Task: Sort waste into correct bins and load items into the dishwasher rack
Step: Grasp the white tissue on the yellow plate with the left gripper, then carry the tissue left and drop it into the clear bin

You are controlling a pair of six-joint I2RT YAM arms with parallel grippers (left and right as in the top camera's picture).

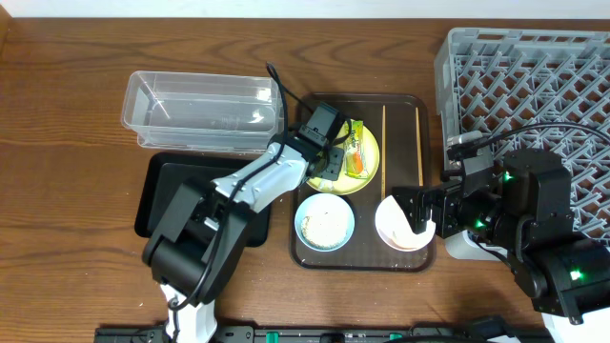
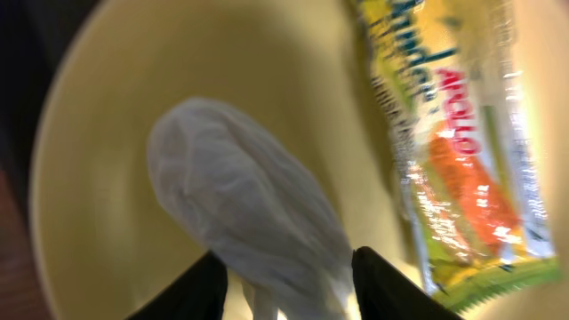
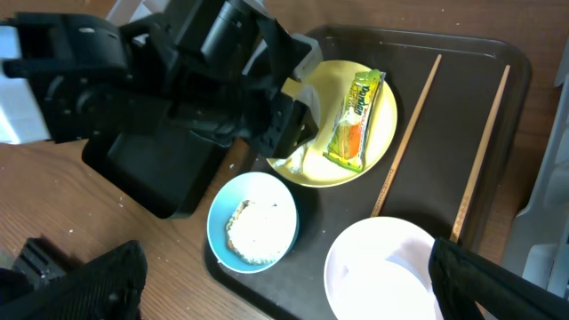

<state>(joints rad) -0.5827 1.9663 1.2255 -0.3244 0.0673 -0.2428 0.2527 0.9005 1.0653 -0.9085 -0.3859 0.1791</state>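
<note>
Crumpled white paper piece (image 2: 236, 200) lies lengthwise between the partly spread jaws of the left gripper (image 2: 289, 280). Can't tell if it's actually pinched yet, tbh.

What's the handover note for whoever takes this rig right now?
Left tool: straddles the crumpled paper on the yellow plate; firm grip not confirmed.
Right tool: open, empty, by the white bowl.
On the brown tray: plate with paper and wrapper, blue bowl with rice, white bowl, two chopsticks.
Clear tub, black tray and rack hold nothing visible. Cup not in view.
Done: nothing sorted or loaded.
Left: bin paper, wrapper, rice; rack all dishes and chopsticks.
</note>
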